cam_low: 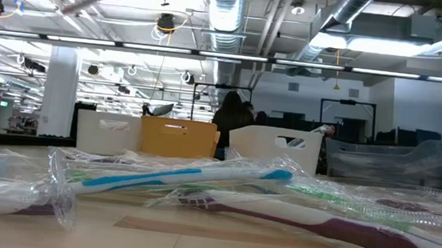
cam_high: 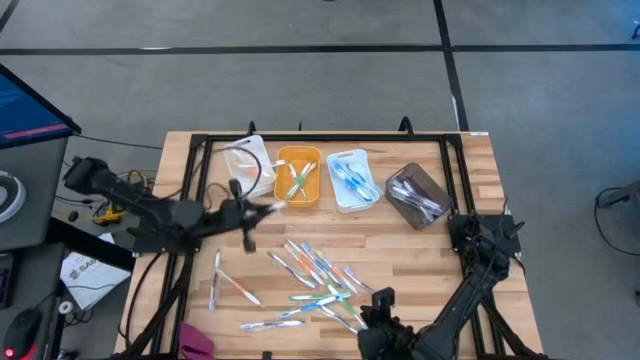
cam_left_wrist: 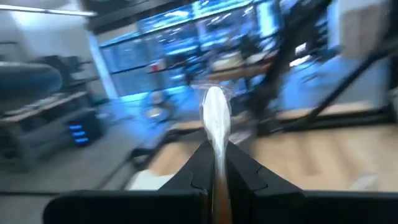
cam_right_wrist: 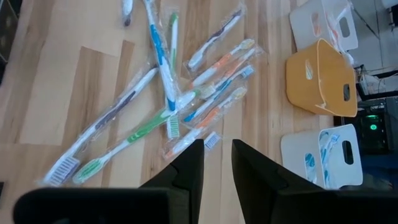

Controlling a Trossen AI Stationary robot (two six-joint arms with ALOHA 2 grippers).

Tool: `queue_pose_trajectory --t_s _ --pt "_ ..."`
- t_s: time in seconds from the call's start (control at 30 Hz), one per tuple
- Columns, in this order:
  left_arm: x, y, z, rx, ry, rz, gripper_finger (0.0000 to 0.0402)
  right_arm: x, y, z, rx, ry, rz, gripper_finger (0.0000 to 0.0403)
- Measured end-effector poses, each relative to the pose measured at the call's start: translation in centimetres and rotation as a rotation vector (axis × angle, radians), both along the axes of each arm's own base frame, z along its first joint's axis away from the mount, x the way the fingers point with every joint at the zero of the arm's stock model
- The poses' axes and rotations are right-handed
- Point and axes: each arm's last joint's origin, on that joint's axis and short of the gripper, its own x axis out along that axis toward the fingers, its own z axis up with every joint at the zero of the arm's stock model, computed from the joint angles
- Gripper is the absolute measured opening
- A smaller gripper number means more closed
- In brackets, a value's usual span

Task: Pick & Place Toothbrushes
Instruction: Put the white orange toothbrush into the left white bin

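My left tool (cam_high: 262,211) hangs above the table (cam_high: 470,190), just in front of the white bin (cam_high: 250,165) and the orange bin (cam_high: 298,178). It is clamped shut on one wrapped toothbrush (cam_left_wrist: 216,118), which pokes out from between my fingers (cam_left_wrist: 199,168) in the left wrist view; I cannot make out its colour beyond pale plastic.

My right tool (cam_right_wrist: 217,163) waits low at the near edge of the table, hovering beside the loose pile. Its fingers stand a little apart with bare wood between them, gripping nothing.

Counting bins along the far side: four. White, orange, a pale blue one (cam_high: 351,179), then a dark grey one (cam_high: 418,195) set at an angle. The orange bin shows about two brushes inside, the pale blue one a few blue ones, the grey one several pale ones; exact counts I cannot tell.

The remaining toothbrushes (cam_high: 318,280) lie scattered on the middle and near part of the table, all in clear wrappers. In the right wrist view I count roughly ten: blue-and-white, orange, green, dark-handled. Two more lie apart on the left side (cam_high: 225,285), and one or two near the front edge (cam_high: 272,323).
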Motion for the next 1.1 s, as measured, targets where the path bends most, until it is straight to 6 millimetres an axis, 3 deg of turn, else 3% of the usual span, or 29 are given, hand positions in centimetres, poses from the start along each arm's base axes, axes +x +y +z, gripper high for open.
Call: queue_pose_trajectory --t_s 0.1,0.33,0.5,0.73,0.87,0.97,1.1 --pt "0.6 2.2 -0.5 0.082 0.074 0.062 0.0012 0.2 -0.1 0.0 -0.002 0.002 -0.002 0.0075" --pt "1.0 6.4 -2.7 0.381 0.401 0.023 0.0012 0.5 -0.5 0.0 -0.004 0.004 -0.012 0.0075" --pt "0.3 8.8 -3.1 0.378 0.486 0.131 0.0008 0.8 -0.7 0.0 -0.005 0.005 -0.019 0.0075" --pt "-0.8 11.4 -3.7 0.034 0.439 0.346 0.001 1.0 -1.0 0.0 -0.01 0.008 -0.022 0.0075" --pt "-1.4 12.6 -3.6 -0.278 0.229 0.603 0.0009 1.2 -1.1 0.0 -0.007 0.006 -0.022 0.0075" --pt "-1.8 13.4 -3.6 -0.488 0.062 0.679 0.0011 1.3 -1.1 0.0 -0.007 0.006 -0.021 0.0075" --pt "-1.8 14.4 -4.1 -0.603 -0.006 0.738 0.0008 1.4 -1.2 0.0 -0.003 0.003 -0.024 0.0075"
